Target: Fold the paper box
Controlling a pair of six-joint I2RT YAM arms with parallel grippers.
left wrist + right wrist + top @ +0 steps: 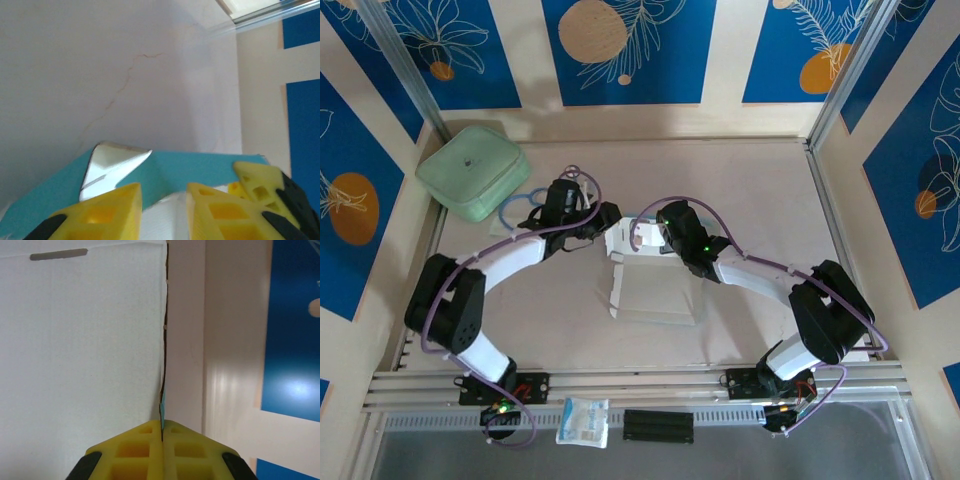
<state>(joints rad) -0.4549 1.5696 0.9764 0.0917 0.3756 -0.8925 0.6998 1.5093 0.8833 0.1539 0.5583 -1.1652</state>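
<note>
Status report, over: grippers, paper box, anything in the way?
Right gripper shut on paper box edge. Left gripper straddles it, grip unclear. Green case apart, far left.

paper box (655,290) is white one side, sky-blue the other, case (473,172) is pale green, wall panels (630,45) deep blue w/ white leaf outlines + orange circles

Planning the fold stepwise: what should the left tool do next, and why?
Probably close the left tool on the flap of the box: its fingers stand apart astride that white flap, while the right tool, shut, pins the box's edge.
</note>
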